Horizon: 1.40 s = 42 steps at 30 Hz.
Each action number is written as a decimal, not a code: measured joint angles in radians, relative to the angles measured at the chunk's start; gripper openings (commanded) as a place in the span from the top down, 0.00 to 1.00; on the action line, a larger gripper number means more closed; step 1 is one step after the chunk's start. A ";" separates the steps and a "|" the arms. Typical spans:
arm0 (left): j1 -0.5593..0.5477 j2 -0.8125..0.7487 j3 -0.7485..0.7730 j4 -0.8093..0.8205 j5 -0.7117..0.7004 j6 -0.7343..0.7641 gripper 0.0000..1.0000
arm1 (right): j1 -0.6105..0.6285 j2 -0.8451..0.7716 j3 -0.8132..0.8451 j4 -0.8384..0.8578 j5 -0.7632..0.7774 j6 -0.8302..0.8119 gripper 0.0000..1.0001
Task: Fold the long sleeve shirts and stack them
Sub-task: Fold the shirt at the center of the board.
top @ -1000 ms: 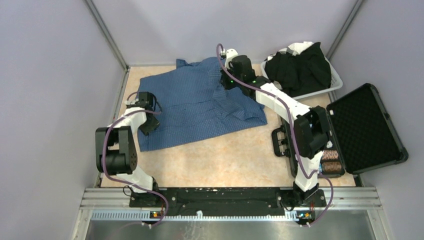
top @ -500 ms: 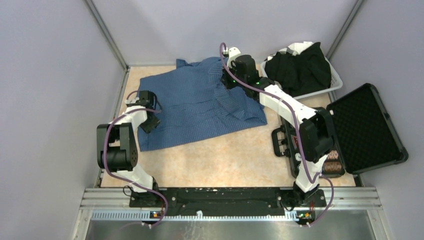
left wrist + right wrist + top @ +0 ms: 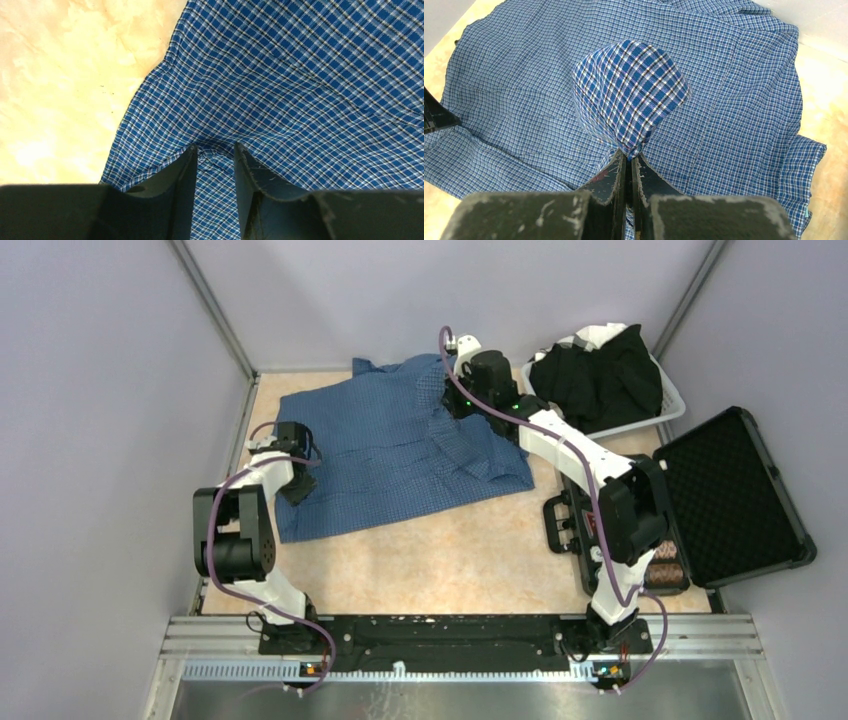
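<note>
Landmark: white plastic laundry basket (image 3: 670,405), standing at the far right of the desk (image 3: 450,550), a tan mottled surface.
Blue checked shirt (image 3: 390,455): a soft cloth long sleeve shirt, spread mostly flat on the desk just left of the basket. The part of the shirt nearest the basket is rumpled.
Black shirts (image 3: 600,375): plain black cloth garments, heaped inside the basket and rising above its rim.
Black hard case (image 3: 730,495): open, with foam lining facing up. It lies near the basket on the basket's near side, apart from the blue checked shirt.
Left gripper (image 3: 215,150): positioned at the shirt edge farthest from the basket, where the cloth meets bare desk. The jaws stand narrow. The fingertips (image 3: 190,155) press down into the cloth, and a small pucker is caught between them. Creases radiate outward from that point.
Left gripper, top view (image 3: 297,490): sits over the corner of the shirt farthest from the basket.
Right gripper (image 3: 629,157): positioned over the end of the shirt closest to the basket. The jaws are clamped tight on a fold of the blue checked shirt (image 3: 524,100). The pinched cloth rises as a rounded peak above the rest of the garment, which lies flat on the desk beneath.
Right gripper, top view (image 3: 447,405): just left of the basket, at the far edge of the shirt.
Arm spacing: the two grippers are well apart, at opposite ends of the same shirt.
</note>
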 measured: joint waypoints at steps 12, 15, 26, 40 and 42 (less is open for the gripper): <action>0.000 0.000 -0.004 -0.001 -0.005 -0.007 1.00 | 0.000 -0.003 -0.006 0.000 0.000 0.000 1.00; 0.000 -0.021 -0.019 -0.002 -0.005 -0.003 1.00 | 0.000 -0.007 -0.006 -0.001 0.000 0.000 1.00; 0.001 -0.050 -0.030 0.002 -0.004 0.016 0.66 | 0.000 -0.028 -0.006 -0.001 -0.004 0.003 1.00; 0.008 -0.015 -0.030 0.020 -0.003 0.019 0.71 | 0.000 -0.029 -0.006 -0.002 -0.004 0.003 1.00; 0.008 -0.013 -0.030 0.024 -0.003 0.019 0.75 | 0.000 -0.029 -0.006 -0.002 -0.004 0.003 1.00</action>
